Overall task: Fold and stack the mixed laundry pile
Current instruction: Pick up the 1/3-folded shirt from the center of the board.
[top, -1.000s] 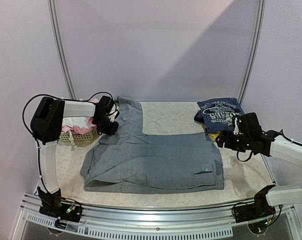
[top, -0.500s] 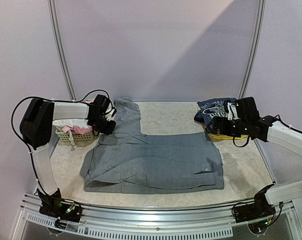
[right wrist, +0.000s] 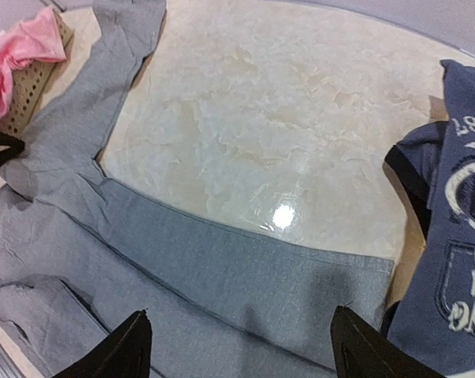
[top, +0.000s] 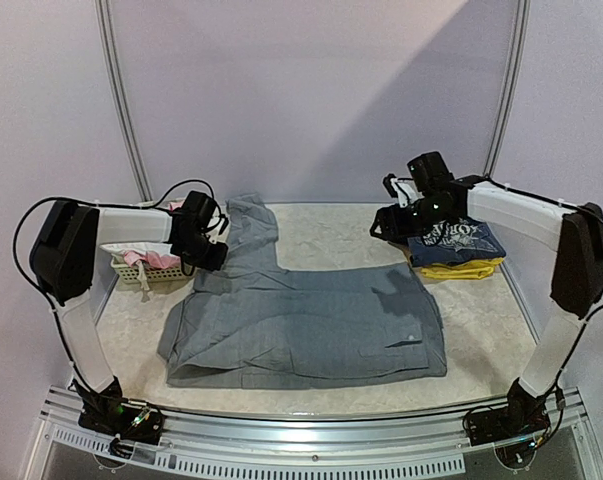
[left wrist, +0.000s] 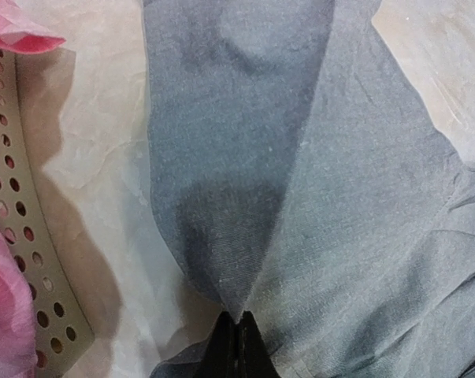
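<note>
While the large grey cloth trousers point(top: 311, 325) lie spread flat across the middle of the pale marble-look table point(top: 331, 230), one trouser leg runs up toward the back wall. The left claw point(top: 213, 260) sits on that leg, just beside the small pale-green plastic basket with holes point(top: 146, 272). In the left wrist view its two black fingers point(left wrist: 225, 350) are pressed together, and they pinch a little fold of the grey trousers point(left wrist: 339, 236) between them. Pink and white soft cloth pieces point(top: 141, 255) sit in the basket point(left wrist: 32, 260).

The right claw point(top: 383, 228) hangs up in the air over the back right part of the table, near the folded navy tee with white print point(top: 459, 238). Its fingers point(right wrist: 131, 350) stand wide apart, open above the grey cloth and the bare table well below. The navy tee rests on top of a folded yellow cloth point(top: 459, 268) at the right side of the table, just beside the right end of the trousers.
</note>
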`<move>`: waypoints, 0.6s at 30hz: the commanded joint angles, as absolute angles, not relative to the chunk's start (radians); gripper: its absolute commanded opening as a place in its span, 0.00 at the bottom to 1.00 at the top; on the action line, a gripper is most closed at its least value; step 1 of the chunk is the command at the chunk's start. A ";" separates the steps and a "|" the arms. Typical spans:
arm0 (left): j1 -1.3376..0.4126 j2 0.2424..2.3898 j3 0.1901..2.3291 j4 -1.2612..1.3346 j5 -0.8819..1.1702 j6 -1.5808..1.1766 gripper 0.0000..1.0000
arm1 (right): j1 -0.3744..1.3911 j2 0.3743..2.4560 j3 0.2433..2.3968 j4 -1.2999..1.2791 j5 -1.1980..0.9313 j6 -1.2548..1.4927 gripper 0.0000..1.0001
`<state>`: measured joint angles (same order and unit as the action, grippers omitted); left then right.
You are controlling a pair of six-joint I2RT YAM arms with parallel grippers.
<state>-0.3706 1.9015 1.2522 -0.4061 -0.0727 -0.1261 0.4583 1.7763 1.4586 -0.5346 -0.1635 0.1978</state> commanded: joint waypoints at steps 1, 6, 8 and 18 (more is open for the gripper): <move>-0.380 1.850 1.221 -0.397 -0.106 -0.138 0.00 | 0.464 1.934 1.577 -0.676 -0.153 0.117 0.77; -0.381 1.838 1.210 -0.406 -0.132 -0.143 0.00 | 0.464 2.078 1.695 -0.749 -0.044 0.113 0.73; -0.380 1.833 1.204 -0.408 -0.143 -0.144 0.00 | 0.457 2.120 1.723 -0.774 -0.010 0.117 0.72; -0.383 1.846 1.201 -0.408 -0.153 -0.149 0.00 | 0.389 2.209 1.731 -0.788 0.069 0.179 0.60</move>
<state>-0.3729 1.8572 1.2091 -0.4084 -0.1402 -0.1398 0.4168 2.1754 1.7145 -0.7647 0.0166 0.1539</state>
